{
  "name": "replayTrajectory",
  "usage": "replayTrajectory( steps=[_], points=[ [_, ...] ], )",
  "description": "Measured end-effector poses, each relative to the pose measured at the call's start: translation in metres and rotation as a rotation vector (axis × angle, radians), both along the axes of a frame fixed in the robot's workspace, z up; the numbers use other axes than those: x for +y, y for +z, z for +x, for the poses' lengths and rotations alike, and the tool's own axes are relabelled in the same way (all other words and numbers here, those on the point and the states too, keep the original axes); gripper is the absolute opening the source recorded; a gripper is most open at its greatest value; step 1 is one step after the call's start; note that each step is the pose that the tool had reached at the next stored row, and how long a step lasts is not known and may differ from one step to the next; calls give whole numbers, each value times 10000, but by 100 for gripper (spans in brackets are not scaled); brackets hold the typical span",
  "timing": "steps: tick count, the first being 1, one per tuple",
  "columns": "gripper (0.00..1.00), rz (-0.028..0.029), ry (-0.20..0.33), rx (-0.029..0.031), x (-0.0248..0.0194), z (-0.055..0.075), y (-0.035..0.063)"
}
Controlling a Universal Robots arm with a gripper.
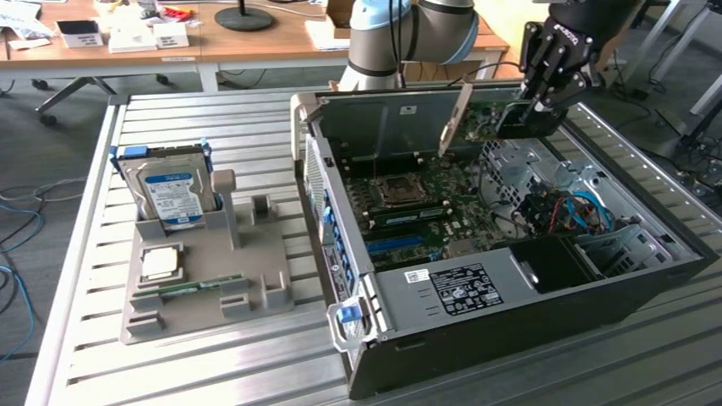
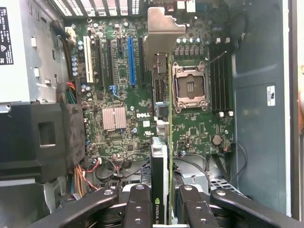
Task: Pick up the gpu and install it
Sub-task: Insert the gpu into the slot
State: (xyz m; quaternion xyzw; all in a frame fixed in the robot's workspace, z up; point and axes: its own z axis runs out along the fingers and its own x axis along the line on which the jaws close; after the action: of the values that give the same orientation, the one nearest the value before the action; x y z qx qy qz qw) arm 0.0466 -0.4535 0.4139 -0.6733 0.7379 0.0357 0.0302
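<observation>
The gpu point(image 1: 483, 120) is a green card with a silver end bracket point(image 1: 456, 118). It hangs above the open computer case point(image 1: 496, 338), over the motherboard point(image 1: 440, 199). My gripper point(image 1: 533, 117) is shut on its rear end. In the wrist view the gpu point(image 2: 164, 142) is seen edge-on between my fingers point(image 2: 137, 209), its bracket point(image 2: 160, 35) pointing toward the case's slotted rear wall. The card floats above the board between the blue expansion slot point(image 2: 131, 61) and the CPU socket point(image 2: 190, 88), apart from both.
A grey holder point(image 1: 203, 296) on the slatted metal table at the exterior view's left carries a hard drive point(image 1: 169, 190), a processor chip point(image 1: 161, 262) and a memory stick point(image 1: 194, 288). The power supply point(image 1: 457, 288) and cables point(image 1: 570, 211) crowd the case's near side.
</observation>
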Motion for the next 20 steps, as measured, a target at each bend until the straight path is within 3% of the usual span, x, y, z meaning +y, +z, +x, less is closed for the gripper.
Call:
replayTrajectory(
  steps=[5,20],
  points=[
    [27,5,-1,0,0,-77,-24],
    [27,3,1,-4,0,-107,-29]
  ],
)
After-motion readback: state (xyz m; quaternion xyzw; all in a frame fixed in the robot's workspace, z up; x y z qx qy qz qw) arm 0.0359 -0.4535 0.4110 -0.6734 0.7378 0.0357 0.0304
